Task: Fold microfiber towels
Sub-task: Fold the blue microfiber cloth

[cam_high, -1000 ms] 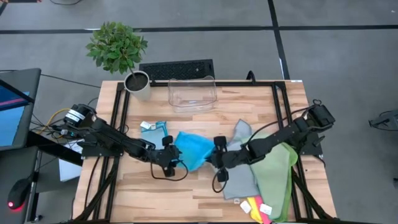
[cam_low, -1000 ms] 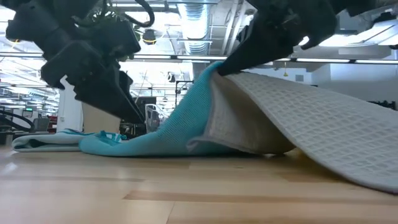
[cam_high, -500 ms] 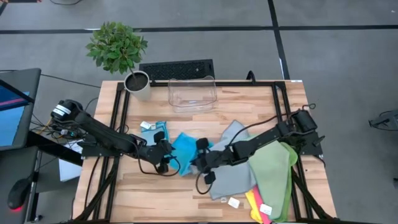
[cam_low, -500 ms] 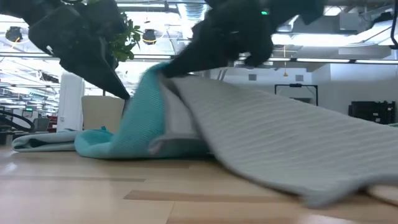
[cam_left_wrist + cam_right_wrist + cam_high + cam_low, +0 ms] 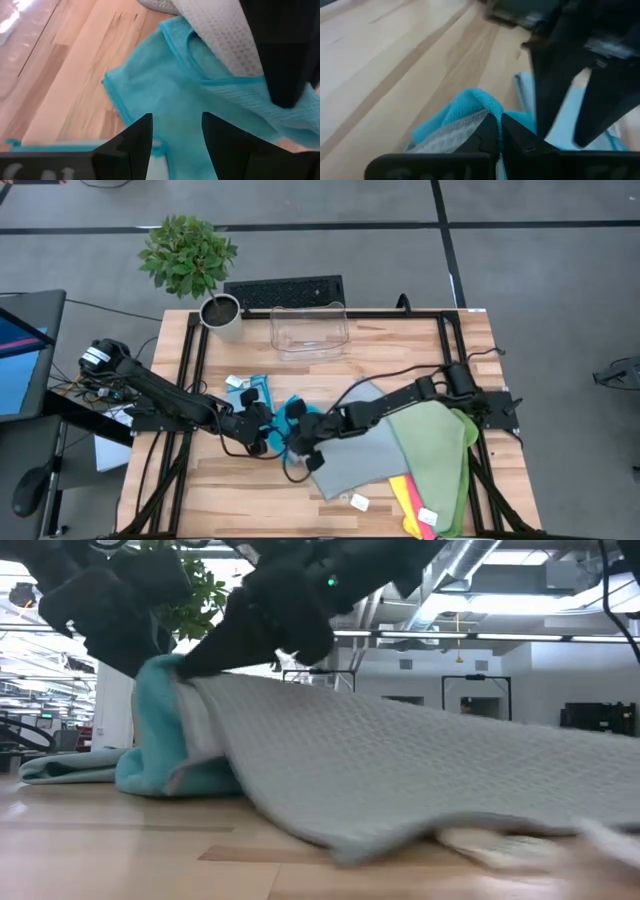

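Nearest, at the worktop's (image 5: pixel 330 345) front right, lie a yellow and a pale green towel (image 5: pixel 438 448). A grey towel (image 5: pixel 358 460) spreads mid-worktop. The right claw (image 5: pixel 300 448) pinches its edge together with a teal towel (image 5: pixel 155 735). The left claw (image 5: pixel 262 430), fingers spread, hovers just beside. Farthest stand a clear bin (image 5: pixel 309 328) and potted plant (image 5: pixel 190 255).

The teal towel (image 5: pixel 165 100) is soft matt cloth with a fine nap and a stitched hem. The grey towel (image 5: pixel 420 780) over it is matt cloth with a waffle weave. The table (image 5: pixel 230 500) is pale wood planks, smooth with a slight sheen. The bin (image 5: pixel 309 330) at 12 o'clock is clear glossy plastic. The left gripper (image 5: pixel 175 137) fingers are matt black.
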